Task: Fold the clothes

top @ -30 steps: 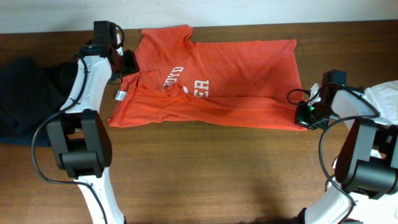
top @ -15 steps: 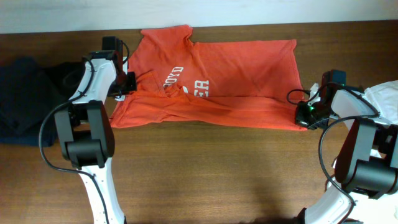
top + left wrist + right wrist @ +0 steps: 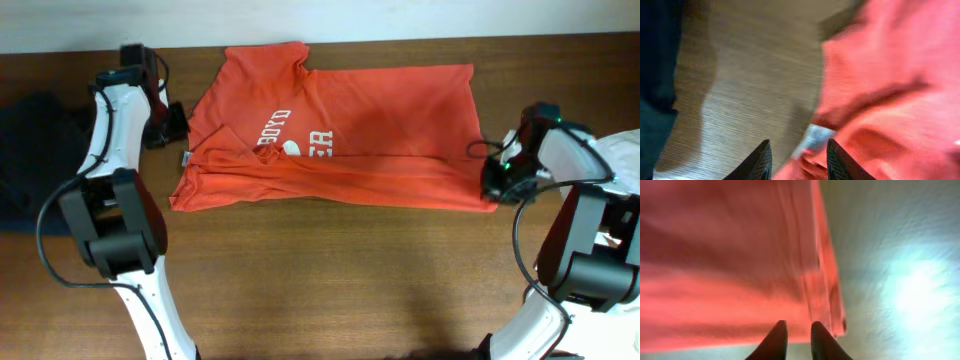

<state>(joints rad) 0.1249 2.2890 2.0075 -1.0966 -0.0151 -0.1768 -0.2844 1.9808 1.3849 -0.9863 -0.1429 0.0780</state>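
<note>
The red-orange T-shirt (image 3: 380, 130) with white lettering lies flat across the far half of the table, its lower part folded up. My left gripper (image 3: 172, 128) is open at the shirt's left edge. In the left wrist view its fingers (image 3: 797, 160) straddle the white neck label (image 3: 815, 137) and a fold of red cloth (image 3: 890, 75) without closing on them. My right gripper (image 3: 492, 185) is at the shirt's lower right corner. In the right wrist view its fingers (image 3: 797, 335) are nearly together on the red hem (image 3: 825, 295).
Dark navy garments (image 3: 30, 150) are piled at the far left and also show in the left wrist view (image 3: 655, 75). A white shirt (image 3: 620, 160) lies at the right edge. Bare wooden table (image 3: 350, 280) fills the near half.
My left gripper has moved left off the shirt to its left edge. The left sleeve area now lies flatter. The shirt's lower right corner has shifted slightly right with my right gripper.
</note>
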